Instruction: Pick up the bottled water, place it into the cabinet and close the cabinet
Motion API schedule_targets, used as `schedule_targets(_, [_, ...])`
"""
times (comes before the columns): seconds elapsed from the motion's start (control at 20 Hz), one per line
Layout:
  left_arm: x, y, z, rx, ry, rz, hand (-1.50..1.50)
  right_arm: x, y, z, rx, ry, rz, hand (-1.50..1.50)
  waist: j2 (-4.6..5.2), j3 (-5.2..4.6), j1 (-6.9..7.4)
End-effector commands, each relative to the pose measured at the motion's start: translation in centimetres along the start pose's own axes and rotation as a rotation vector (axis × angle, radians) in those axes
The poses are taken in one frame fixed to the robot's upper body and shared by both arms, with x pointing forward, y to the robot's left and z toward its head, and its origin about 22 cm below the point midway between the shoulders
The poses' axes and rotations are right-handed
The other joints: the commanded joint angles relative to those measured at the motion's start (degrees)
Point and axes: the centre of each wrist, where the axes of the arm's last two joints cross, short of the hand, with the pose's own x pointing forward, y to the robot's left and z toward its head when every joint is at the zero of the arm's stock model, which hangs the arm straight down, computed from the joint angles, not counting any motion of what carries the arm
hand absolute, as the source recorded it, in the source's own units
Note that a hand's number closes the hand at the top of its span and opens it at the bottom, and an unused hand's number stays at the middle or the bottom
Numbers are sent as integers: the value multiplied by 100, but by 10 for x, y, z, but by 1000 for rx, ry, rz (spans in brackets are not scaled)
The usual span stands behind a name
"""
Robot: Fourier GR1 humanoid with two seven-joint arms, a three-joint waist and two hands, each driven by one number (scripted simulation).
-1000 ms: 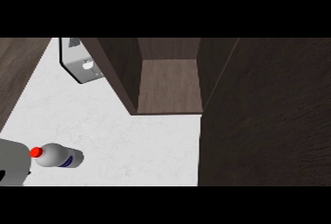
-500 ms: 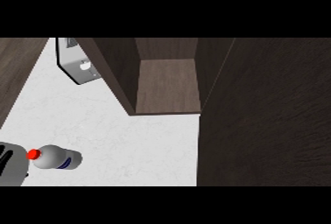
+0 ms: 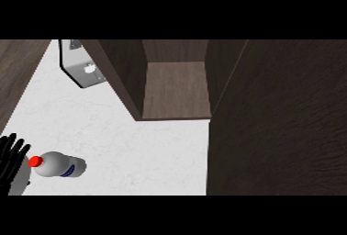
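Bottled water (image 3: 59, 165) sits on the worktop (image 3: 136, 147) at the near left, left hand (image 3: 13, 156) just beside it, open cabinet (image 3: 176, 89) further back to the right.

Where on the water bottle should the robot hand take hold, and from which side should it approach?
Probably the white body of the water bottle, below the red cap, approached from the view's left, where the left robot hand already stands with straight fingers. The body looks round and wider than the cap, and counter shows bare to its right.
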Motion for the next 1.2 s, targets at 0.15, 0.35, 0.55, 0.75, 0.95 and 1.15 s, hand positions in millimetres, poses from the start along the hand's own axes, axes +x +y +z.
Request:
schedule_targets(0.15, [-41, 9, -21, 29, 63, -19, -150, 44, 18, 14, 50, -100, -91, -150, -3, -5, -87])
schedule_targets(0.35, [-60, 11, -26, 12, 100, 3, -150, 41, 12, 13, 60, -84, -93, -150, 5, -1, -11])
schedule_targets(0.55, [-79, 8, -25, 6, 108, 10, -150, 41, 21, 13, 60, -83, -113, -150, 6, -3, 19])
schedule_targets(0.75, [-109, 9, -18, 50, 122, -35, -150, 40, 9, 18, 48, -73, -105, -150, 7, -6, -18])
schedule_targets(0.95, [-126, -2, -25, 69, 113, 72, -150, 46, 15, 17, 48, -99, -93, -150, 16, -12, 3])
schedule_targets(1.15, [-131, 9, -29, 32, 85, 151, -150, 45, 11, 24, 57, -73, -99, -150, 6, -7, 1])
